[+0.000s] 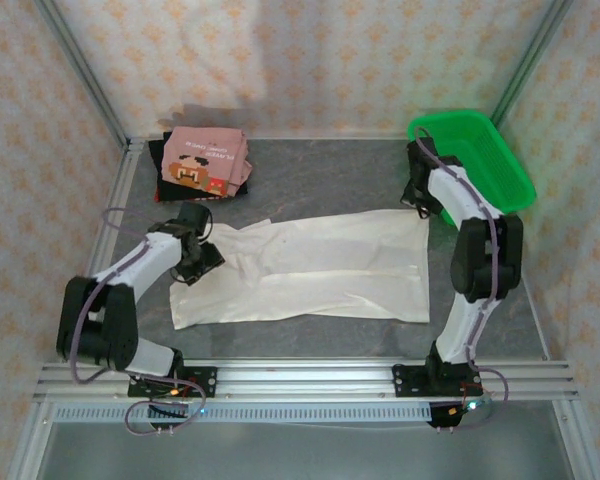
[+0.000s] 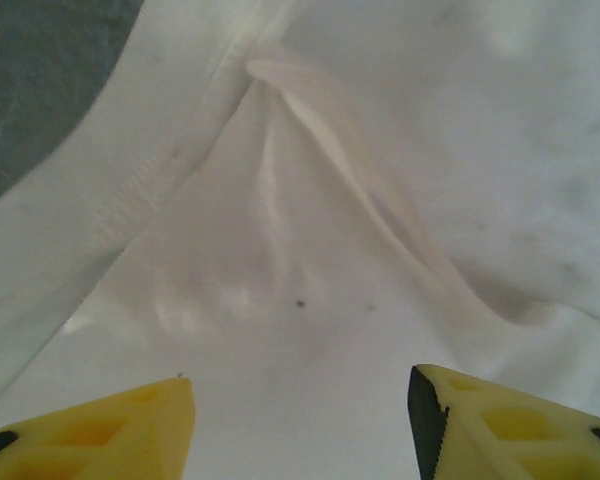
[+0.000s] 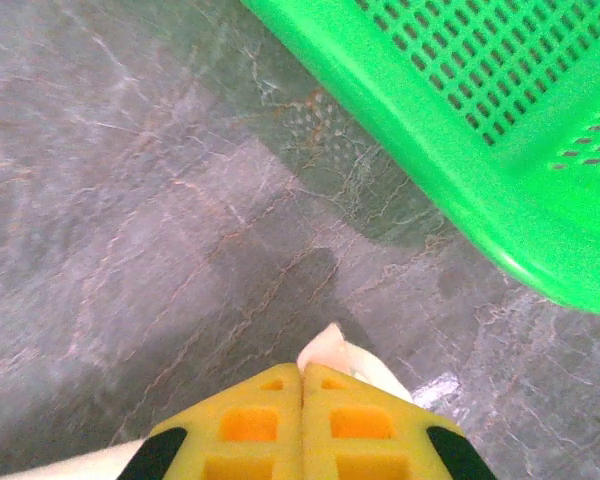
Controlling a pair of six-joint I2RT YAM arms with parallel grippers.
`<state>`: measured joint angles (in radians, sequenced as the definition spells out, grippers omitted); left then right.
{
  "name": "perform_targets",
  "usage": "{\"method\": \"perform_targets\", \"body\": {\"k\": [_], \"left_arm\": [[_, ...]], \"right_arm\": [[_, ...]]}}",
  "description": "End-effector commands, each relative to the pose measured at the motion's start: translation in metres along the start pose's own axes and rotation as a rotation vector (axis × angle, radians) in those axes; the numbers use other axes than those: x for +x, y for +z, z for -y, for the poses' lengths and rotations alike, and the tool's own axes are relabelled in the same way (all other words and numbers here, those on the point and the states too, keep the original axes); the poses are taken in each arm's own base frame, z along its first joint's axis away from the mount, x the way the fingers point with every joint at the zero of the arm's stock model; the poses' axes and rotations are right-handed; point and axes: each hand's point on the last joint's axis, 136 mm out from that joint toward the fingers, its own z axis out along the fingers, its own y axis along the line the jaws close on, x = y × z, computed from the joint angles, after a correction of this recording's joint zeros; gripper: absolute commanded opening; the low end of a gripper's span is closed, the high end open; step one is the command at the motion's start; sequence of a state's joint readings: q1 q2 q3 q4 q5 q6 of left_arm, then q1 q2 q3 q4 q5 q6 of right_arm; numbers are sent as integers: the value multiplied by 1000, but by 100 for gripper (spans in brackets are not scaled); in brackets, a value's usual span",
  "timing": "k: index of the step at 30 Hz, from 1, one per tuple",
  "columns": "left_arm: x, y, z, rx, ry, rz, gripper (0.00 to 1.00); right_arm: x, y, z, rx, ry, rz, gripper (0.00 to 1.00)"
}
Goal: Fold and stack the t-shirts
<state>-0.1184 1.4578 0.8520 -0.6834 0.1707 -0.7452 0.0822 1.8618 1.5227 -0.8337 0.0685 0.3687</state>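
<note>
Obs: off-white t-shirt [image 1: 310, 270] flat mid-frame on worktop [image 1: 320, 165], long axis L-R. Wrist view: right hand [image 3: 302, 385] shut on its upper-right corner, cloth tip visible. Other wrist view: left hand [image 2: 300, 400] part open above cloth, holding nothing.

Patterned walls [image 1: 310, 60], grey marbled tabletop [image 1: 320, 170]

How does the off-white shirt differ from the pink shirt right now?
The off-white shirt lies spread long across the table; the pink shirt is folded small in the far left corner. The off-white one shows plain cloth, the pink one a pixel-art face. Both lie flat.
</note>
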Motion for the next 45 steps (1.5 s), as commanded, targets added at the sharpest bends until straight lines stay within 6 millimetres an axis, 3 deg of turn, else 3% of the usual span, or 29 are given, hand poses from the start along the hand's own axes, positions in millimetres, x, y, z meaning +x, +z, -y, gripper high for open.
{"method": "perform_targets", "body": {"k": [1, 5, 10, 13, 16, 19, 24, 27, 29, 31, 33, 34, 40, 45], "left_arm": [[6, 12, -16, -98, -35, -16, 55], [30, 22, -31, -150, -46, -76, 56], [69, 36, -51, -187, -87, -171, 56], [85, 35, -52, -185, -81, -186, 56], [87, 30, -38, -128, -93, -182, 59], [69, 6, -13, -56, -91, -135, 61], [4, -67, 40, 24, 5, 55, 72], [-36, -96, 91, 81, 123, 120, 76], [-55, -102, 132, 124, 269, 109, 75], [-64, -97, 165, 164, 426, 94, 74], [-68, -85, 186, 183, 559, 70, 74], [-69, -70, 192, 173, 609, 43, 74], [-62, -24, 202, 156, 726, -46, 69], [-48, -6, 203, 149, 793, -93, 68]], "right_arm": [[-1, -22, 5, -36, -12, 38, 0], [6, -36, 11, -56, -32, 40, 0], [24, -37, 25, -25, -49, 3, 0], [38, -33, 38, 17, -53, -16, 0], [50, -26, 48, 51, -53, -33, 0], [62, -23, 56, 76, -77, -54, 0], [77, -22, 67, 99, -110, -66, 0], [83, -22, 68, 99, -126, -64, 0], [86, -22, 69, 105, -142, -74, 0], [87, -24, 69, 110, -161, -68, 0], [89, -26, 70, 108, -175, -65, 0], [91, -27, 70, 110, -185, -63, 0], [109, -38, 73, 111, -268, -34, 0], [124, -48, 82, 83, -254, -8, 0]]}}
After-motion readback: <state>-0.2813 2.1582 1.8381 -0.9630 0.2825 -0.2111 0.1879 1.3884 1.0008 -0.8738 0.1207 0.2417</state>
